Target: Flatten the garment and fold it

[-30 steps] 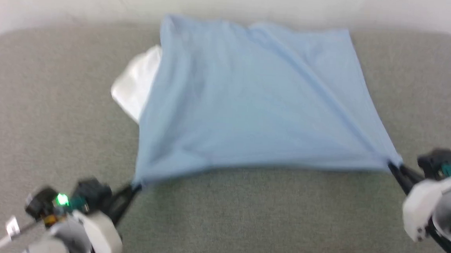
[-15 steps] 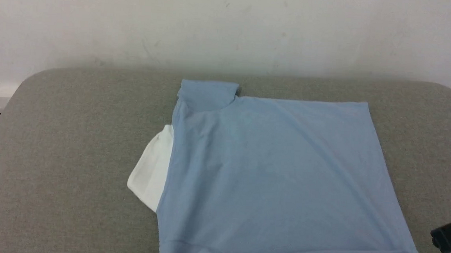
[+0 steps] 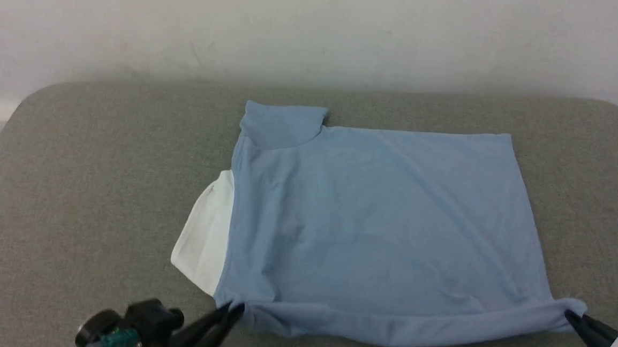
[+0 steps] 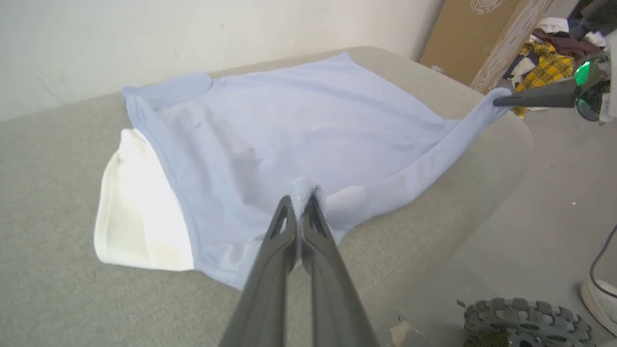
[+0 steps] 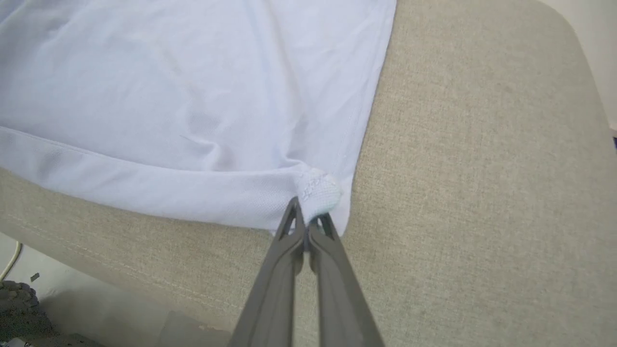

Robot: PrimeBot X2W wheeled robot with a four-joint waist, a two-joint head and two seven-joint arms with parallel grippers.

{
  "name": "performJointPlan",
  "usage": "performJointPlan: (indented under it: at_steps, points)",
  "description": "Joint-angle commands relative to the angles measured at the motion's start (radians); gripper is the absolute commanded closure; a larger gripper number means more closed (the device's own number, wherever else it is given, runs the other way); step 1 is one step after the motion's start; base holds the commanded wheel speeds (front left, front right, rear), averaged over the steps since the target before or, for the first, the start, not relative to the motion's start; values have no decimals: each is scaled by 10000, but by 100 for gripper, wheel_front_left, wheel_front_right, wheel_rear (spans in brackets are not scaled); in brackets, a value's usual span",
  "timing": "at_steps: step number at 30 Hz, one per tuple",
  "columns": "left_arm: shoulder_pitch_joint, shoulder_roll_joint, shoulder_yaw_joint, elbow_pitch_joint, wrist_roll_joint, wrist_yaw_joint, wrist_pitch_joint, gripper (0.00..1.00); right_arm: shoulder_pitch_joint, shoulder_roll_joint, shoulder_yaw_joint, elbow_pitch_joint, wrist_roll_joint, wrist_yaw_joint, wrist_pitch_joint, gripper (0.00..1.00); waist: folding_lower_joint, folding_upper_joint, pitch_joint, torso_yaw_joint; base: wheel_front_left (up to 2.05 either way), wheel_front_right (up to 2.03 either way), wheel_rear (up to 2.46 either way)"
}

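The garment (image 3: 381, 226), a light blue shirt, lies spread on the grey padded table (image 3: 99, 182) with a white piece of cloth (image 3: 203, 242) sticking out at its left side. My left gripper (image 3: 233, 308) is shut on the shirt's near left corner, seen pinched in the left wrist view (image 4: 301, 200). My right gripper (image 3: 568, 316) is shut on the near right corner, which bunches between its tips in the right wrist view (image 5: 308, 217). The near hem (image 5: 144, 183) hangs in a loose roll between both grips. A folded sleeve (image 3: 282, 123) lies at the far left.
A pale wall (image 3: 318, 29) runs behind the table. The table's near edge (image 5: 120, 270) drops to the floor. In the left wrist view a cardboard box (image 4: 462, 38), a heap of clothes (image 4: 544, 58), a wheel (image 4: 525, 327) and a shoe (image 4: 597, 299) are on the floor at the right.
The head camera tilted up, then slightly back down. The shirt, held taut and lifted a second ago, now lies flatter on the table with the near hem slack. Both grips stay on their corners.
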Motion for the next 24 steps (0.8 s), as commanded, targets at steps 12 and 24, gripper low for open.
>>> performJointPlan:
  at_steps: [12,24]
  points:
    - [-2780,-719,953,843,665,-26,-1373,100,-1615,970,-1192,-277,-999,-21,-378,100,0,0,2062,-199,0,0,0]
    - [-4549,-1132,626,3777,1109,-172,-821,100,-3646,1642,-770,1650,-2208,-21,-121,100,0,0,2983,-130,0,0,0]
